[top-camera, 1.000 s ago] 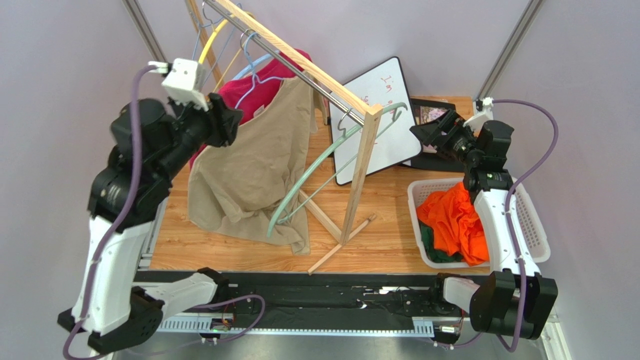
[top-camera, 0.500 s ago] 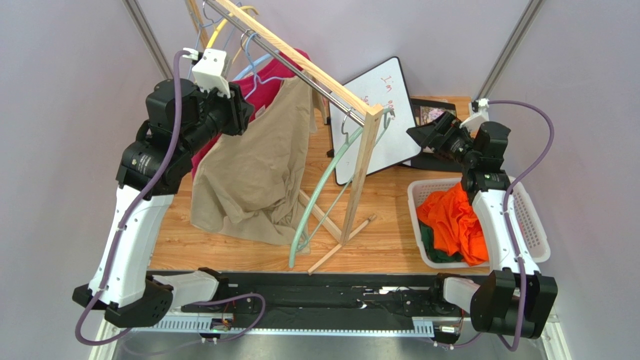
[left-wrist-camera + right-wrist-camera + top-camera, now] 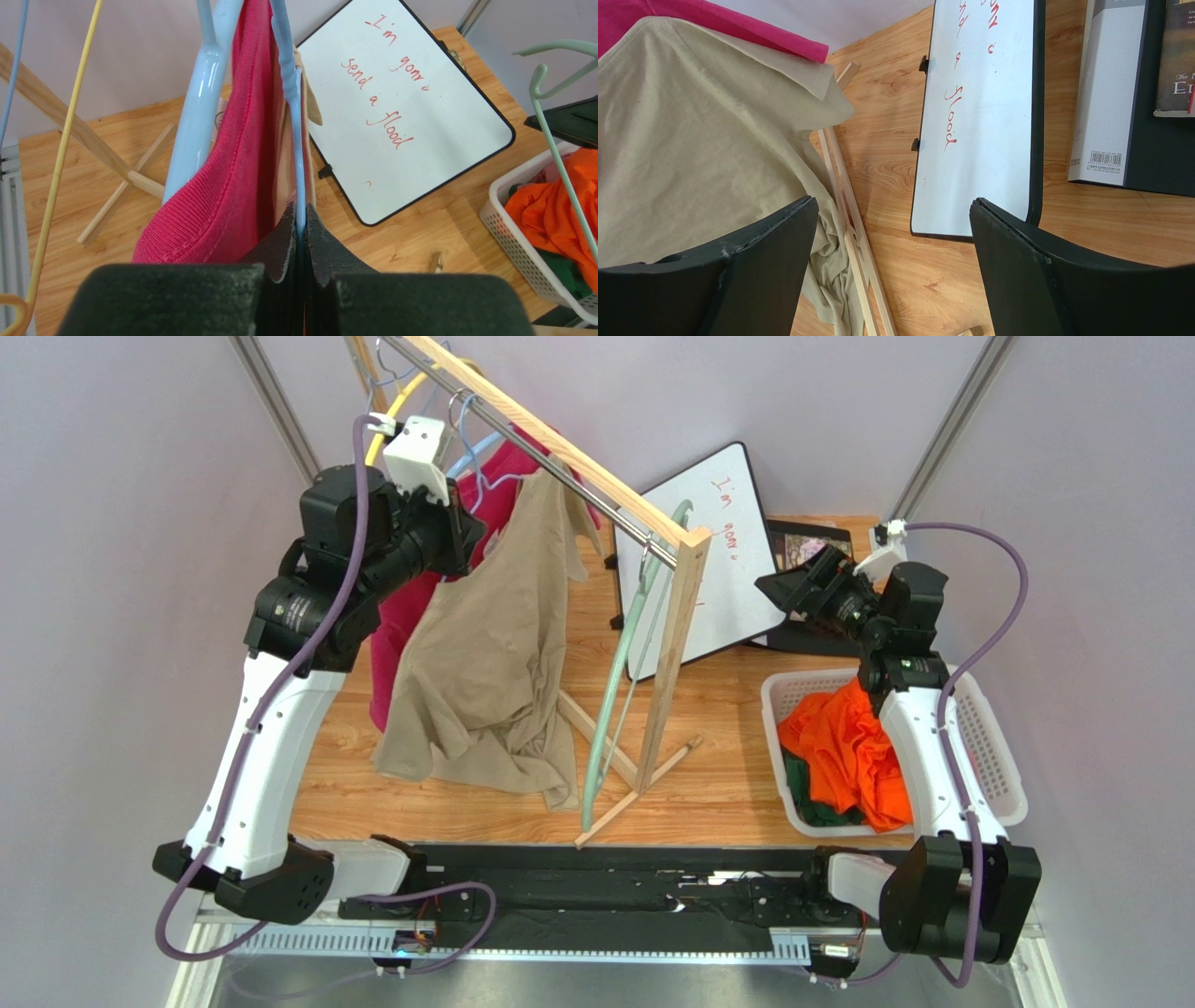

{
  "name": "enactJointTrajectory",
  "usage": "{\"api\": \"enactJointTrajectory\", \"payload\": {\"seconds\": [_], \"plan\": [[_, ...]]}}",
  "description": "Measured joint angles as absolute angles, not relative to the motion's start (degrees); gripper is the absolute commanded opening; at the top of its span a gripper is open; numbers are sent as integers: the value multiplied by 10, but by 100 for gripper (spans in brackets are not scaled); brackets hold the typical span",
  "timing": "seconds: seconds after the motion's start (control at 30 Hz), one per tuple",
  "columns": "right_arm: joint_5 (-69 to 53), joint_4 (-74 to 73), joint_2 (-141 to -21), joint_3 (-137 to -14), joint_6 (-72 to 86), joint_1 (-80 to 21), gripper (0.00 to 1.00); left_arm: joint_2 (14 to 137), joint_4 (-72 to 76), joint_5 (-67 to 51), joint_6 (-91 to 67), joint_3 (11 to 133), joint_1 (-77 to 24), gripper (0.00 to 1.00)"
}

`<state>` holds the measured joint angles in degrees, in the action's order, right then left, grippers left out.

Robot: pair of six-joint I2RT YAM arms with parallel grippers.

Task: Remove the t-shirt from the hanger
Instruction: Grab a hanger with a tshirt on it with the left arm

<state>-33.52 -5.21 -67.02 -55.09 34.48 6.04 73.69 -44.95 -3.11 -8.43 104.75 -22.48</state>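
A beige t-shirt [image 3: 484, 665] [image 3: 689, 126] hangs crumpled from a thin light-blue hanger [image 3: 484, 473] [image 3: 288, 105] on the wooden rack [image 3: 561, 455]. My left gripper [image 3: 452, 546] [image 3: 300, 222] is up at the shirt's shoulder. Its jaws are shut on the blue hanger's wire, with beige fabric right beside the wire. A red shirt [image 3: 407, 630] [image 3: 231, 175] on a thicker pale-blue hanger [image 3: 203, 91] hangs just behind it. To the right of the rack my right gripper [image 3: 780, 588] [image 3: 892, 206] stands wide open above the floor, holding nothing.
An empty green hanger [image 3: 617, 700] dangles at the rack's near end. A whiteboard [image 3: 716, 546] leans behind the rack's post, with books [image 3: 807, 546] beside it. The white basket [image 3: 989, 756] at the right holds orange cloth [image 3: 842, 749]. A yellow hanger [image 3: 393, 406] hangs at the rack's far end.
My left arm sank a little and moved right to the rack, and its jaws closed on the blue hanger. The beige t-shirt and green hanger swung right. The right gripper barely moved.
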Motion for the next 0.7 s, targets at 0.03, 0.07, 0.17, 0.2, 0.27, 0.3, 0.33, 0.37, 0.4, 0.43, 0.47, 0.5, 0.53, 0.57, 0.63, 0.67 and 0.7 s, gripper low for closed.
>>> {"api": "enactJointTrajectory", "payload": {"seconds": [0.03, 0.07, 0.17, 0.2, 0.27, 0.3, 0.33, 0.37, 0.4, 0.43, 0.47, 0.5, 0.53, 0.57, 0.63, 0.67, 0.7], "plan": [[-335, -52, -670, -551, 344, 60, 86, 736, -447, -35, -85, 1047, -224, 0], [-335, -53, -670, -551, 343, 60, 86, 734, -444, -37, -85, 1045, -223, 0], [-335, -53, -670, -551, 342, 60, 86, 714, -413, -41, -88, 1013, -219, 0], [-335, -53, -670, -551, 342, 60, 86, 702, -397, -42, -90, 995, -218, 0], [-335, -53, -670, -551, 342, 60, 86, 675, -366, -45, -95, 957, -216, 0], [-334, -53, -670, -551, 342, 60, 86, 662, -344, -47, -100, 938, -215, 0], [-334, -53, -670, -551, 342, 60, 86, 645, -321, -47, -105, 915, -214, 0], [-334, -53, -670, -551, 342, 60, 86, 634, -305, -49, -110, 901, -213, 0], [-334, -53, -670, -550, 342, 60, 86, 624, -286, -49, -115, 888, -213, 0], [-333, -53, -670, -550, 341, 60, 86, 614, -267, -50, -120, 874, -212, 0], [-332, -53, -670, -549, 340, 60, 86, 607, -254, -51, -124, 863, -212, 0], [-331, -53, -670, -548, 340, 60, 86, 597, -231, -52, -131, 846, -212, 0], [-330, -53, -670, -547, 339, 60, 86, 592, -217, -54, -135, 835, -212, 0], [-330, -53, -670, -547, 338, 60, 86, 587, -198, -55, -140, 823, -212, 0], [-329, -54, -670, -546, 336, 60, 86, 574, -155, -56, -151, 791, -211, 0], [-328, -54, -670, -546, 335, 60, 86, 570, -138, -56, -155, 778, -209, 0], [-328, -54, -670, -546, 334, 60, 86, 564, -120, -55, -161, 764, -209, 0]]}}
